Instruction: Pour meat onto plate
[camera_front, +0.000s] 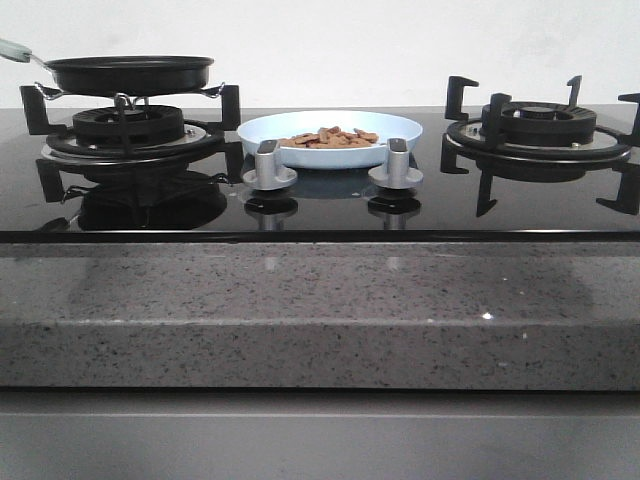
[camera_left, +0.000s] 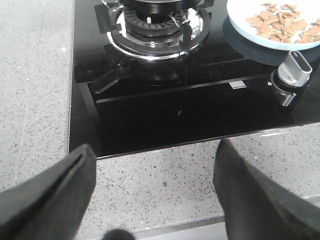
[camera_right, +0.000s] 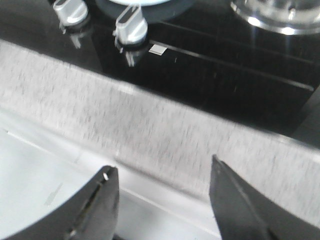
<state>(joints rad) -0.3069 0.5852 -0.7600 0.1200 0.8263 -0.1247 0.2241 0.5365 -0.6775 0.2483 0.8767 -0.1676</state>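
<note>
Meat (camera_front: 335, 137): reddish-brown flat pieces heaped in plate (camera_front: 270, 128); pale-blue shallow round dish, upright, behind knobs.

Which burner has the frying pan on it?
The left burner; the black frying pan sits on its grate. The right burner is bare.

Pan (camera_front: 130, 72) handle cut off by left edge in front view; pan interior not visible. Plate (camera_front: 330, 132) front rim partly hidden behind two knobs (camera_front: 268, 165). Right burner (camera_front: 540, 130) clipped at right edge. Neither arm seen in front view. Left wrist view: plate cropped at corner, meat (camera_left: 282, 22) partly cut off, left gripper (camera_left: 155, 200) fingers truncated by lower edge. Right wrist view blurred; right gripper (camera_right: 162, 205) fingertips cropped, plate almost wholly out of frame.
</note>
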